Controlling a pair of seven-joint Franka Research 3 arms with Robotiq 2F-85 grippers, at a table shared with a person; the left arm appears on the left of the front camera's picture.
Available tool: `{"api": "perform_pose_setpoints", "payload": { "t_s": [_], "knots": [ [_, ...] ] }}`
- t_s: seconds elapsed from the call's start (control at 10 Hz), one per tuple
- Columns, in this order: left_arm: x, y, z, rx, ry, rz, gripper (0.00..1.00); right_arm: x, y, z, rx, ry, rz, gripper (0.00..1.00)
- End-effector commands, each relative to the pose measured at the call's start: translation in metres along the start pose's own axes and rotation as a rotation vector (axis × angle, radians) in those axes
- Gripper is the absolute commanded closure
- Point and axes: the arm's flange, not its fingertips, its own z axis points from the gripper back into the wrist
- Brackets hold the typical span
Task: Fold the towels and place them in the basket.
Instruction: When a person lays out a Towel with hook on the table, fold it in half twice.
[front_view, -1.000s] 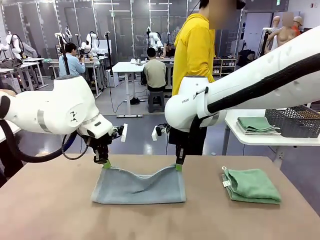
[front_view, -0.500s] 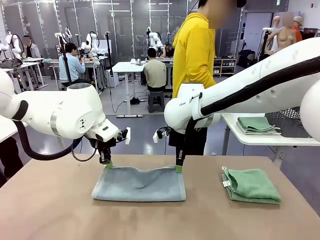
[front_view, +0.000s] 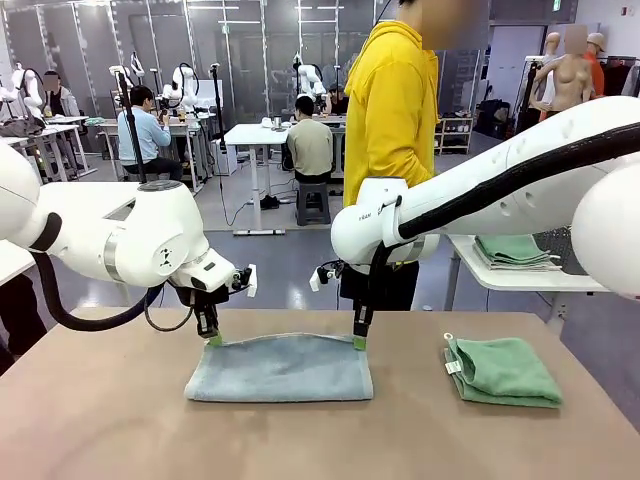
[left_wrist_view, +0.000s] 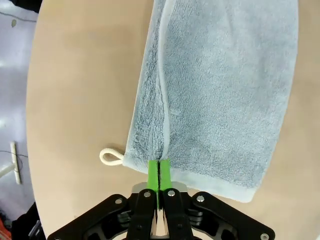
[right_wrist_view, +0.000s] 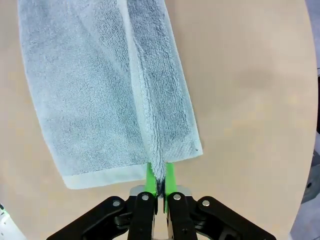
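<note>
Lowered since a second ago, both arms have carried the lifted edge of the blue-grey towel (front_view: 280, 368) down and away towards the person's side. The slack edge between them bows up, not yet flat on the layer beneath.

On the table (front_view: 100, 430) the towel now lies doubled over, a long rectangle near the middle, with its upper layer reaching almost to the far edge of the lower one. That looks like a fold in half close to finished (the corners are not yet let go). The green towel (front_view: 505, 372) sits well apart to the right, already folded, with its white tag (front_view: 452, 366) partway along the left edge, probably parked there until both can go in together. The basket (front_view: 558, 250) stands on a side table (front_view: 500, 283) beyond, mostly hidden behind the right arm.

The left gripper (front_view: 213, 338) is pinched tight on one far corner, and the right gripper (front_view: 359, 342) on the other. In each wrist view the green pads meet with only a thin ridge of terry between them. Holding both corners at once carries both ends of the slack edge together, so the layers line up. A small white loop (left_wrist_view: 111, 157) pokes out beside the left-hand corner.
</note>
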Motion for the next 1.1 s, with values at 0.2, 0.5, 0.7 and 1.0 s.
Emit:
{"api": "perform_pose_setpoints", "payload": {
  "t_s": [0.2, 0.5, 0.7, 1.0],
  "knots": [
    [-0.003, -0.0015, -0.0084, 0.097, 0.035, 0.044, 0.99, 0.0022, -0.0047, -0.0071, -0.034, 0.003, -0.043, 0.93],
    [-0.0044, -0.0016, -0.0131, 0.08, 0.005, 0.031, 0.99, 0.0004, -0.0013, -0.0089, -0.05, -0.009, -0.039, 0.93],
    [-0.0033, -0.0027, -0.013, 0.059, 0.003, -0.006, 0.9, 0.0024, 0.0017, -0.0077, -0.055, -0.004, -0.028, 0.93],
    [-0.004, -0.0047, -0.0111, 0.05, 0.01, -0.034, 0.06, 0.0034, 0.0039, -0.0052, -0.06, 0.009, -0.013, 0.29]
  ]
}}
